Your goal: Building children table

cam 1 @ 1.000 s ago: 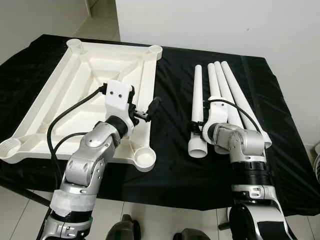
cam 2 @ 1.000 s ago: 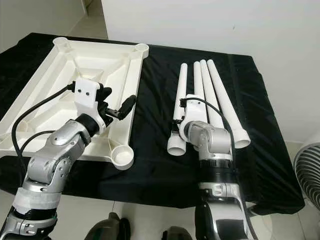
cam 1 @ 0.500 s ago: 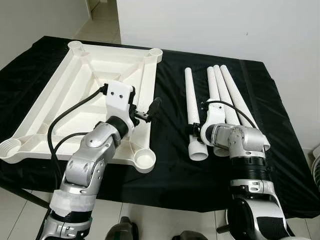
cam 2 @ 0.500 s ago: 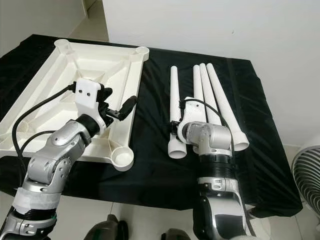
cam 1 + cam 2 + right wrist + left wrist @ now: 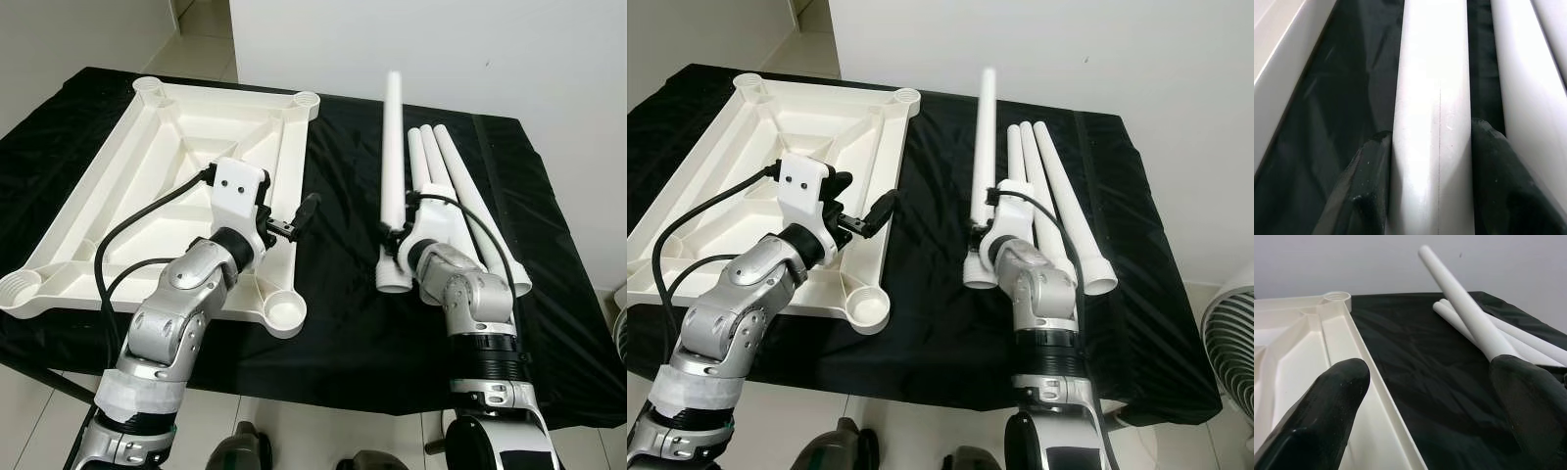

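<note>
One tabletop (image 5: pixel 167 166) — four legs (image 5: pixel 394 147) — two claws (image 5: pixel 289 220).

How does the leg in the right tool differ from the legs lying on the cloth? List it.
The held leg is clamped in the right tool with its far end tilted up off the cloth; the other legs lie flat. The held leg is alone; the others lie bunched side by side. All are white tubes.
</note>
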Available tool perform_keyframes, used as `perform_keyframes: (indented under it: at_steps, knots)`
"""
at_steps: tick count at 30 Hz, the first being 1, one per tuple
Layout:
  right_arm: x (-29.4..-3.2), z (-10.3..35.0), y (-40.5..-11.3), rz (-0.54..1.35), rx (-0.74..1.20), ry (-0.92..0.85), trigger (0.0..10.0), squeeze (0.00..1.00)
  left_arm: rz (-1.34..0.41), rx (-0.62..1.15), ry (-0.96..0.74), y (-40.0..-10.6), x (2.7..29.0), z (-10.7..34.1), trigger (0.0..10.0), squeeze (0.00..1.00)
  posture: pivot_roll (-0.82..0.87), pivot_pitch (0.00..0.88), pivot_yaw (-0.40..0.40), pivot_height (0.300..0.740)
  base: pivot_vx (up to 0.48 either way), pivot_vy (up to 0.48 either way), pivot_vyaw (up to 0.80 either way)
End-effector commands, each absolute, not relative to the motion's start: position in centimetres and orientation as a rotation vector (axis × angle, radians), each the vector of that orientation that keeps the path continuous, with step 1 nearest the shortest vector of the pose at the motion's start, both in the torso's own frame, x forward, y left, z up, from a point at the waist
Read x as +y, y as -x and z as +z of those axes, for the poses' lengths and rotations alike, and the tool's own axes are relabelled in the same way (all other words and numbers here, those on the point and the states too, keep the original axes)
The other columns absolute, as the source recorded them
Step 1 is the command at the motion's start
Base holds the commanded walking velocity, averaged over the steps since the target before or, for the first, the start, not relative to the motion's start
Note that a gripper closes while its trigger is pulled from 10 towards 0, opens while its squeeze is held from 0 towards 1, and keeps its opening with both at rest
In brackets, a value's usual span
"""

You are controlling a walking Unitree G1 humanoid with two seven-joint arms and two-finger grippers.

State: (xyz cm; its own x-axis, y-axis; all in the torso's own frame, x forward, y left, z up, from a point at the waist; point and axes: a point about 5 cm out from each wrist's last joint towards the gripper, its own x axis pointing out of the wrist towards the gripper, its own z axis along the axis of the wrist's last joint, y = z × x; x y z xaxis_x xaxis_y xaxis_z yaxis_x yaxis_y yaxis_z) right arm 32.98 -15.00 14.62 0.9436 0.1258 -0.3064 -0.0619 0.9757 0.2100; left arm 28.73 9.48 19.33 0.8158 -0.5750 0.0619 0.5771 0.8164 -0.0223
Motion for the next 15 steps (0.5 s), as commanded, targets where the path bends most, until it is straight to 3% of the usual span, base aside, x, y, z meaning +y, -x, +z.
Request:
perform_keyframes:
  at_steps: [1,5,10,15]
  knots:
    - [-14.5,15.6,-32.7,0.187,0.228,-0.278,10.0,0.00,-0.834,-0.047,0.044,-28.1,8.2,19.5,10.0,0.00,-0.02,0.024,-0.008,0.740,0.000,0.000,0.00]
    - [-13.7,17.6,-31.7,0.401,0.042,-0.460,10.0,0.00,-0.916,-0.053,0.081,-28.1,7.6,20.4,10.0,0.00,-0.02,0.025,-0.005,0.740,0.000,0.000,0.00]
    - [-12.4,18.8,-30.4,0.597,-0.103,-0.367,10.0,0.00,-1.021,-0.085,0.250,-28.9,7.4,23.3,10.0,0.00,-0.02,0.020,-0.004,0.740,0.000,0.000,0.00]
    - [-11.8,18.9,-29.7,0.695,-0.151,-0.299,10.0,0.00,-1.055,-0.091,0.258,-29.6,7.5,24.2,10.0,0.00,-0.02,0.019,-0.003,0.740,0.000,0.000,0.00]
